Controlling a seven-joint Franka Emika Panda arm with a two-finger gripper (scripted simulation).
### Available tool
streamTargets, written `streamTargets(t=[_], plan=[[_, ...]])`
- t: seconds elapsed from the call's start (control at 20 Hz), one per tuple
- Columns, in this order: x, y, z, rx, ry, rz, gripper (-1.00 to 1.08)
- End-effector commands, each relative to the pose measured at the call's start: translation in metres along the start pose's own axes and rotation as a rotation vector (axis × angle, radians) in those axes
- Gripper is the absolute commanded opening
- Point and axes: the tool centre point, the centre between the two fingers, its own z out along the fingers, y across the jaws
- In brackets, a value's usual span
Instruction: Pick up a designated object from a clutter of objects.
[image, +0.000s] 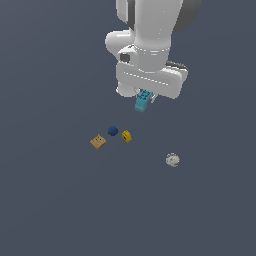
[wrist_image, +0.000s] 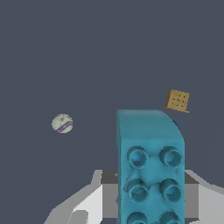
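**Cyan brick held above the floor**

The cyan-blue studded brick (image: 142, 102) is seen clamped in the gripper (image: 145, 98) of the white Panda arm (image: 150, 45), lifted clear of the dark grey floor (image: 50, 200). In the exterior view its lower end hangs out beneath the hand, tilted slightly. In the wrist view the brick (wrist_image: 150, 170) fills much of the picture, its studded face turned toward the camera, and grey finger pads (wrist_image: 109, 194) are pressed against its sides, so the jaws are closed upon it.

The rest of the clutter is left on the floor. A dark blue ball (image: 113, 131) and a yellow block (image: 127, 136) lie near each other, apart, below the raised brick. A tan flat square block (image: 98, 142) is placed just beside the ball, toward the exterior view's left. A pale grey lumpy ball (image: 172, 160) sits well apart from these, toward the exterior view's right. In the wrist view the tan block (wrist_image: 177, 100) and the grey ball (wrist_image: 62, 123) are visible; only a sliver of dark blue shows at the brick's edge.
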Motion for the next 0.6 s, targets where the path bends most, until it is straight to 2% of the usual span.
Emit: streamTargets(t=[0.0,0.55], plan=[[0.003,-0.001,-0.013,0.000,-0.001,-0.001,-1.00],[0.009,-0.004,-0.030,0.000,-0.001,-0.001,-1.00]])
